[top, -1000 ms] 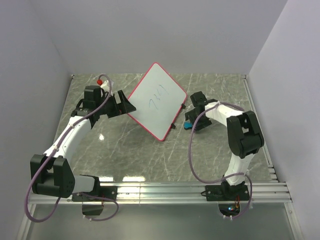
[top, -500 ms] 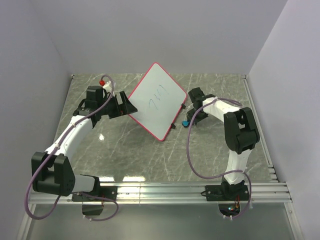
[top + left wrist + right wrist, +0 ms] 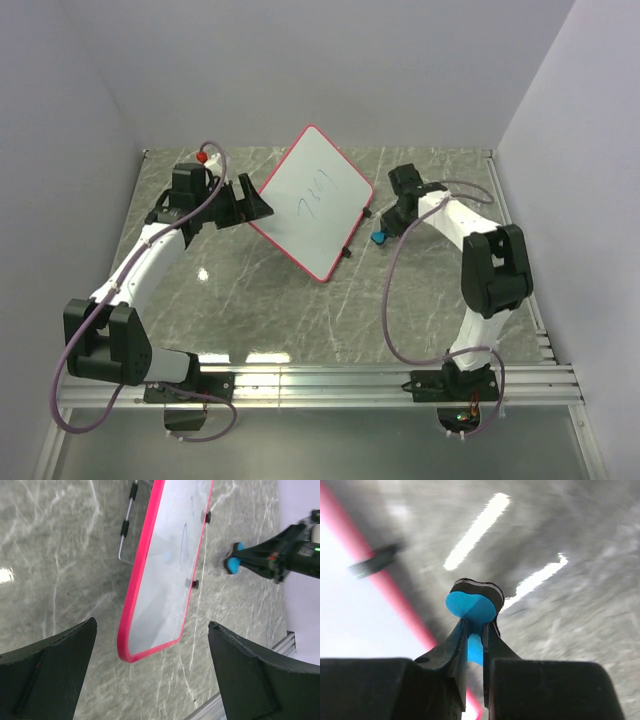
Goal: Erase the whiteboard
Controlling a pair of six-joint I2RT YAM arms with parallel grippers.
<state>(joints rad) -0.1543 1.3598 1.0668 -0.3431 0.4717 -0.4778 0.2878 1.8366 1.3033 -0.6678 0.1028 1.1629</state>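
Red-rimmed whiteboard (image 3: 310,205) propped aslant on desk (image 3: 420,290) | blue writing (image 3: 185,540) unwiped, erasing judged not yet begun | right pincer (image 3: 476,625) clenched on blue eraser (image 3: 471,607), just beside board's clipped edge | left pincer (image 3: 252,207) released, near opposite edge

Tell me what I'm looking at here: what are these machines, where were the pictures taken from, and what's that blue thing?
These are two robot arms bolted to a grey marbled table. The wide picture looks down from above; the other two come from a camera on each wrist. Between the arms sits a red-rimmed whiteboard with blue scribbles. The left gripper is open, facing the board's edge. The right gripper is pinching a small blue eraser beside the board, not yet touching it.
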